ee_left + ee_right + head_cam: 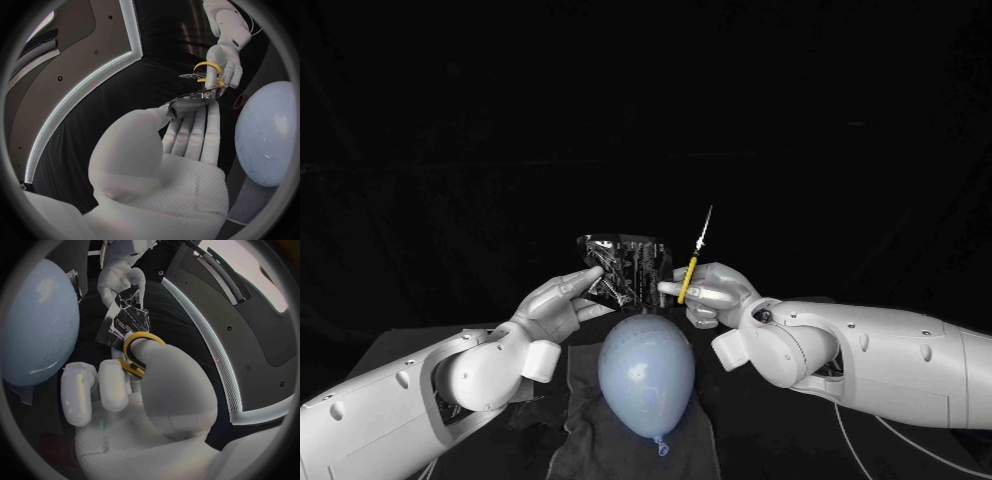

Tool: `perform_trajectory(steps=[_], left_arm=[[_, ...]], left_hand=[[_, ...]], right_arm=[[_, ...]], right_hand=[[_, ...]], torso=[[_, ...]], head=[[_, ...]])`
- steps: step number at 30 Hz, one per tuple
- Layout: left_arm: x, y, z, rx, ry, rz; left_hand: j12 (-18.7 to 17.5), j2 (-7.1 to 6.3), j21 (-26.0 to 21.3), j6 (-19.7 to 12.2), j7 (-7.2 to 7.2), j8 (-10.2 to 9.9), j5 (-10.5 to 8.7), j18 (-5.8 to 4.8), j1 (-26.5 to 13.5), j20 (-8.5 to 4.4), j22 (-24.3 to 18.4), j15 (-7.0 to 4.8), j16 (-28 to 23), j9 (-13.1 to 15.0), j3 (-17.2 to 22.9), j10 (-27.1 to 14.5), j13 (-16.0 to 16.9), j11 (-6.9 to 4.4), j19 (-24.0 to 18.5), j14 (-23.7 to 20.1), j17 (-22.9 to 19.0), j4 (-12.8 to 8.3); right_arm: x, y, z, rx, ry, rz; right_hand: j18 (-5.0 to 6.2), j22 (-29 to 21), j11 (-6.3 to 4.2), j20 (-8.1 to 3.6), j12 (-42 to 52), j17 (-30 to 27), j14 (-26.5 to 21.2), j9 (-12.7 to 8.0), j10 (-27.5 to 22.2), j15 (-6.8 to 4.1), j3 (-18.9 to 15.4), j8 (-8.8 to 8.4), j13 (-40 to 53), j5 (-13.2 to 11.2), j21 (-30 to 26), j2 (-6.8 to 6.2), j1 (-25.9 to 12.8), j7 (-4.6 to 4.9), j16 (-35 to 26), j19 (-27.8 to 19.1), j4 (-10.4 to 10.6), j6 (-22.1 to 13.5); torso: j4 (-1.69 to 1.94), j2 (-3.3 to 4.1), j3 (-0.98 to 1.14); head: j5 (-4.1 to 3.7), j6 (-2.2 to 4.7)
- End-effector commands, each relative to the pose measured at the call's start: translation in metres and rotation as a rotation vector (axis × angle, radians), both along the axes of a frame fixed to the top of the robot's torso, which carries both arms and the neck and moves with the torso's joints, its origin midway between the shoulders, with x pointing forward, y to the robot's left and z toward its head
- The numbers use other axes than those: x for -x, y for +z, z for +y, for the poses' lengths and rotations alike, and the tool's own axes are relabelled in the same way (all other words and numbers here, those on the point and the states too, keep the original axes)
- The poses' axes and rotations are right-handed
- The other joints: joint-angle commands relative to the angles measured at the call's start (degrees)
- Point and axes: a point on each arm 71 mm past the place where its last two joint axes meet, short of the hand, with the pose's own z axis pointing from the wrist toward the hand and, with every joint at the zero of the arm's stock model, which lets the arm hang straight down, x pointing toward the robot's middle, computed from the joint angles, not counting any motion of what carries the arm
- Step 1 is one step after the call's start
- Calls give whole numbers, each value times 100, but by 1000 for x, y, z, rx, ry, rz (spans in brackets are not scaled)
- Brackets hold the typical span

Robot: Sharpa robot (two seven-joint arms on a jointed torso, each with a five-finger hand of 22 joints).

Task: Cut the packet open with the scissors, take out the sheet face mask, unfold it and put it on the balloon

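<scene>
In head view, scissors [689, 272] point up beside packet [629, 260].

I'm seeing a pale blue balloon [646, 375] here, glossy with white glints; the scissors [691, 265] show yellow handles and silver blades; the packet [626, 262] is shiny black with white print; black table [747, 430] underneath.

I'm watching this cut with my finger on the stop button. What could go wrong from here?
1. The scissors in the right hand are close to the balloon; a downward slip might puncture it.
2. The left hand holds the packet by one side, so it may twist or slip when the blades bite.
</scene>
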Motion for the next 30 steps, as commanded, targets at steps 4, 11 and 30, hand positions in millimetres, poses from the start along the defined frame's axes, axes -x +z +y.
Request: perform_trajectory(steps=[4,11,30], left_arm=[[2,-2,-4,-46,-52,2],[3,-2,-4,-63,-74,-8],[-2,-2,4,-163,-44,-71]], left_hand=[[-26,-506,-194,-218,325,-157,-8,29,-548,43,-15,77,-88,-75,-610,-136,5,39,-204,-100,-29,268],[-10,-455,-394,-455,407,-346,-18,-22,-1637,56,7,136,-181,-158,-1949,-330,13,107,-358,-228,-65,839],[28,83,-499,-342,355,-382,-10,-45,26,55,30,106,-151,-180,-3349,-161,23,60,-369,-165,-73,522]], right_arm=[[2,3,1,35,-10,-33],[2,3,0,48,-20,-36],[4,2,-5,80,-9,-29]], right_hand=[[36,1215,-472,-42,30,38,76,61,965,-34,88,54,44,-13,41,-7,-75,-28,46,266,-61,-13],[34,1221,-475,-46,27,47,79,100,970,-38,134,70,79,-13,50,-10,-108,-31,51,271,-97,-22],[32,1225,-478,-50,17,68,83,152,968,-41,204,89,126,-13,53,-18,-151,-32,61,274,-156,-35]], torso=[[-1,0,-1],[0,1,-1],[4,2,-2]], head=[[3,-5],[15,-5],[56,-23]])
